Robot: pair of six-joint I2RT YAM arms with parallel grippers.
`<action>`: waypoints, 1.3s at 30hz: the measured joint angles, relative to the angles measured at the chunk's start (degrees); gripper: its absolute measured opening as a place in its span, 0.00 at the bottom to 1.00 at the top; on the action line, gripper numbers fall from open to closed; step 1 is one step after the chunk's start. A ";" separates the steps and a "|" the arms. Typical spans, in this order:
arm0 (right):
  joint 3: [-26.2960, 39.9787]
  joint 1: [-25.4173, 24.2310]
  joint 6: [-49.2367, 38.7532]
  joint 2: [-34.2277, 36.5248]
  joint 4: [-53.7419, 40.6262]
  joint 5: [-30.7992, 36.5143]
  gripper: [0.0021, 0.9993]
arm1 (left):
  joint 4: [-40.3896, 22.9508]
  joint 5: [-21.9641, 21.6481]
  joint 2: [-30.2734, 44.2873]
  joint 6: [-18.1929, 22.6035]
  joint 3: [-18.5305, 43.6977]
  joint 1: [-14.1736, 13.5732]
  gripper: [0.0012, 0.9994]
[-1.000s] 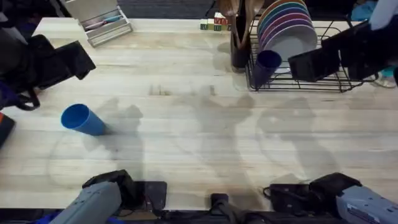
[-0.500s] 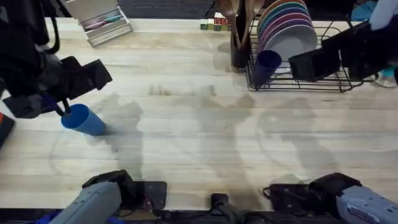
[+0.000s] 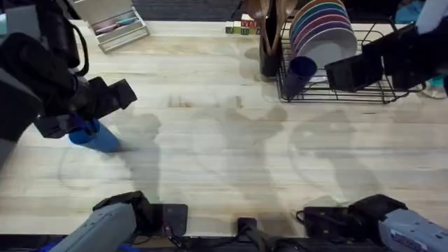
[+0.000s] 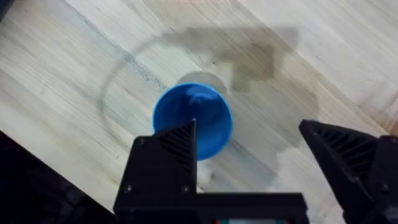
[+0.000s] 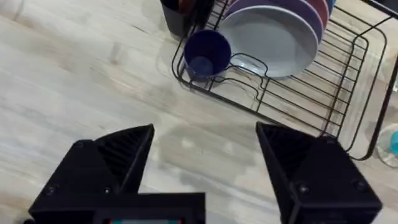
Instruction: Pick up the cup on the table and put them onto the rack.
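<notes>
Overhead, the left end effector [image 3: 87, 115] hangs over the blue cup [image 3: 98, 137], hiding part of its rim; the left wrist view shows its fingers spread wide, holding nothing. That cup stands upright on the surface [image 3: 210, 154]. The right end effector [image 5: 205, 162], fingers apart and empty, hovers near the rack [image 3: 336, 94]. A second, navy cup [image 3: 301, 72] sits in the rack's corner.
</notes>
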 joint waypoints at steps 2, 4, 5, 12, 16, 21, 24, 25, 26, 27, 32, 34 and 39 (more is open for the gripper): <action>0.00 0.00 0.00 0.00 0.01 0.00 0.99 | 0.42 0.00 1.20 0.00 0.00 0.00 0.99; 0.00 0.00 -0.02 0.00 0.01 0.00 0.99 | 0.52 0.00 2.63 0.00 0.00 0.00 0.99; 0.00 0.00 0.00 -0.02 0.01 0.00 0.99 | 0.57 0.02 3.38 0.00 0.00 0.00 0.99; 0.00 0.00 -0.02 0.00 -0.02 0.00 0.99 | 0.62 0.13 8.30 0.02 -0.13 0.00 0.97; 0.00 0.00 -0.02 0.00 0.01 0.00 0.99 | 0.82 0.13 9.23 0.02 -0.24 0.00 0.86; 0.00 -0.01 -0.02 0.00 -0.02 0.00 0.99 | 1.02 0.15 9.49 -0.13 -0.24 0.00 0.65; 0.00 0.00 -0.02 0.00 -0.02 0.00 0.99 | 1.01 0.14 9.49 -0.04 -0.24 0.00 0.28; 0.00 0.00 -0.02 0.00 0.01 0.00 0.99 | 1.02 0.15 9.49 -0.07 -0.24 0.00 0.20; 0.00 0.00 0.00 0.00 -0.02 0.00 0.99 | 1.05 0.17 9.49 -0.15 -0.24 0.00 0.15; 0.00 -0.01 -0.01 0.00 0.01 0.00 0.99 | 1.13 0.15 9.49 -0.15 -0.24 0.00 0.10; 0.00 0.00 -0.02 0.00 0.01 0.02 0.99 | 1.27 -0.33 9.49 -0.11 -0.24 0.00 0.04; 0.00 0.00 -0.01 0.00 -0.01 0.02 0.99 | 1.38 -0.41 9.49 -0.11 -0.24 0.00 0.04; 0.00 0.00 -0.22 0.00 -0.02 0.74 0.99 | -0.05 -1.62 9.49 -0.11 -0.20 0.00 0.04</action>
